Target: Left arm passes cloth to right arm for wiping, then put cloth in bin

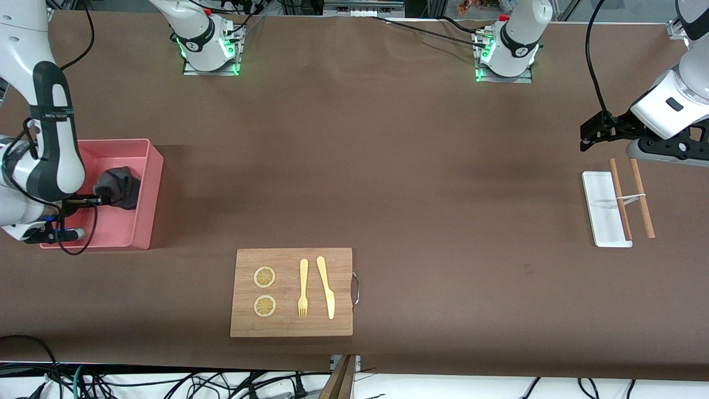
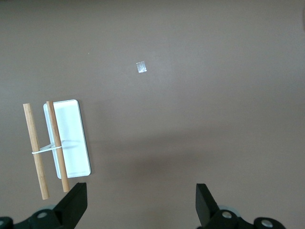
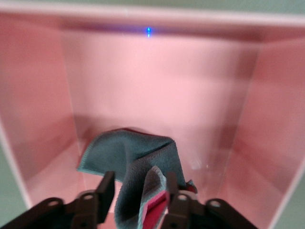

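1. The right claw point(image 3: 138, 198) hung inside the pink bin point(image 1: 149, 183), jaws parted, with the grey cloth point(image 3: 136, 162) draped between them, seemingly loosening rather than pinched.
2. The cloth trailed from the claw down to the bin floor, crumpled, no clear long axis.
3. The left claw point(image 2: 142, 202) waited wide open, empty, near the white tray point(image 2: 71, 138).

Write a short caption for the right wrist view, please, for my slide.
Right gripper over the pink bin, its fingers apart beside the grey cloth draping into it.
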Motion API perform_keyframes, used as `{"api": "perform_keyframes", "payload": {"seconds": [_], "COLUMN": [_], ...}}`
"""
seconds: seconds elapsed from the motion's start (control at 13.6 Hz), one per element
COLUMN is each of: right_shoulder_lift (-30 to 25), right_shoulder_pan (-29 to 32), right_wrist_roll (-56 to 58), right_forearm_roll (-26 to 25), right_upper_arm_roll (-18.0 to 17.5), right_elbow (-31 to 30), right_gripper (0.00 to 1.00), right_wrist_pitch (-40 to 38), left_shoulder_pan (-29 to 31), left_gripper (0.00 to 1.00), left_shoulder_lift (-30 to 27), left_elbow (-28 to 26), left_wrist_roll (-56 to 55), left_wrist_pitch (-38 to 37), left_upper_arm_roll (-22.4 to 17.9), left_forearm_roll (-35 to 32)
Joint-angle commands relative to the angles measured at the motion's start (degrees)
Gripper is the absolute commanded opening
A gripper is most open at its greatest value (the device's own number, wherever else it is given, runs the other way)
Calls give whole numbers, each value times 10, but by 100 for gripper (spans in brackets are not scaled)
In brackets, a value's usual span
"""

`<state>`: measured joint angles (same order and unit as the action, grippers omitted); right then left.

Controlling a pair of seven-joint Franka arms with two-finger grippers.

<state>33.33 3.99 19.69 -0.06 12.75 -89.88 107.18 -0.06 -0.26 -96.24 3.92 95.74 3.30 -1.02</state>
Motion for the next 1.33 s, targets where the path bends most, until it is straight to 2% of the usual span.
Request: {"api": "perform_keyframes", "payload": {"seconds": [0.0,0.22,0.37,0.52,0.66,1.03,1.25], "right_shoulder_lift": [-83,-170,-221,-264,-296,-325,-325], "right_shoulder_pan": [-6,-5,-5,-5,-5,-13,-21], "right_wrist_roll": [1,-1,-3,-3,0,1,-5], "right_forearm_roll": [10,10,10,0,-6,-4,-36], "right_upper_arm_roll": [-6,-21,-47,-76,-83,-88,-100], "right_elbow": [-6,-6,-6,-6,-4,-6,-5], "right_gripper": [100,100,100,100,100,100,100], "right_wrist_pitch": [-46,-115,-165,-188,-183,-183,-184], "left_shoulder_pan": [2,2,2,3,2,2,2], "left_gripper": [100,100,100,100,100,100,100], "left_shoulder_lift": [0,0,0,0,0,-1,0], "left_elbow": [2,2,2,2,2,2,2], "left_wrist_roll": [3,3,2,3,3,2,3], "left_wrist_pitch": [0,0,0,0,0,0,0], "left_upper_arm_roll": [3,4,5,5,5,6,6], "left_forearm_roll": [12,12,12,12,12,11,11]}}
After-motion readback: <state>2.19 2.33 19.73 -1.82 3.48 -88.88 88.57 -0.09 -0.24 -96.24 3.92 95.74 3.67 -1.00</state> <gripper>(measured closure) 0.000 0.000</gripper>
